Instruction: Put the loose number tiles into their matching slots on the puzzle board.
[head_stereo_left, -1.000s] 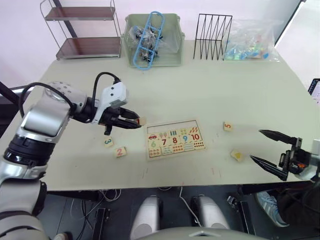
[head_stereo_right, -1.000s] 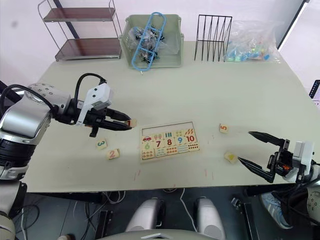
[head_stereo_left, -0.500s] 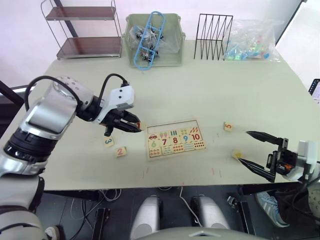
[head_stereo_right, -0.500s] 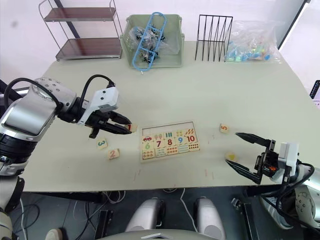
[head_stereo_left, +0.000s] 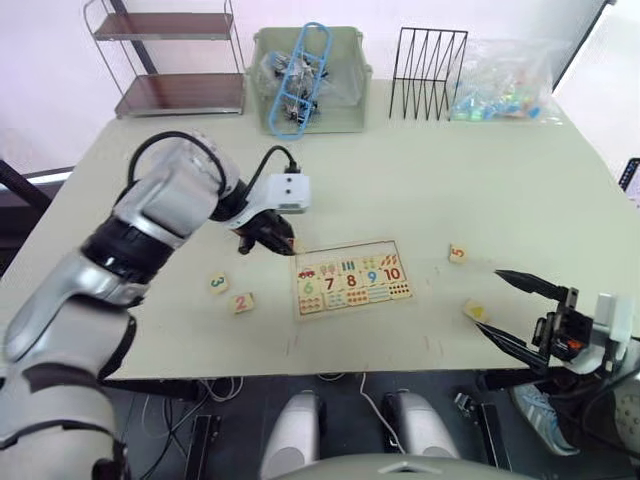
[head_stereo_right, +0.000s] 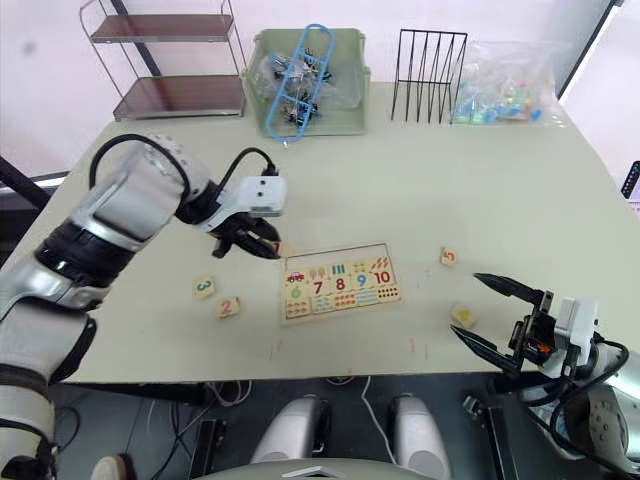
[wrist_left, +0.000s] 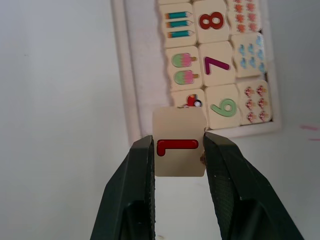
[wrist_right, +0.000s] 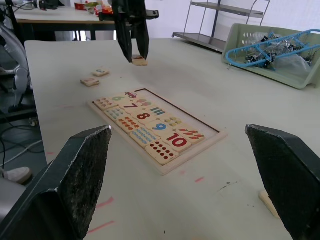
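The puzzle board (head_stereo_left: 352, 278) lies flat near the table's front middle. Its top row of slots (head_stereo_left: 345, 252) is bare wood. My left gripper (head_stereo_left: 279, 243) hangs over the board's far-left corner, shut on the tile with a red 1 (wrist_left: 180, 148). The tiles 3 (head_stereo_left: 218, 284) and 2 (head_stereo_left: 241, 302) lie left of the board. Tile 5 (head_stereo_left: 457, 253) lies right of it. A tile with a yellow digit (head_stereo_left: 476, 311) lies further front right, just off the tip of my open right gripper's near finger.
At the table's back stand a green basket (head_stereo_left: 345, 105) with blue hangers, a black wire rack (head_stereo_left: 428, 60) and a bag of colourful bits (head_stereo_left: 500, 85). A metal shelf (head_stereo_left: 170, 60) stands at the back left.
My left arm has carried the 1 tile to the right, up to the board's left corner, and turned its wrist. The right gripper has shifted slightly left toward the yellow-digit tile.
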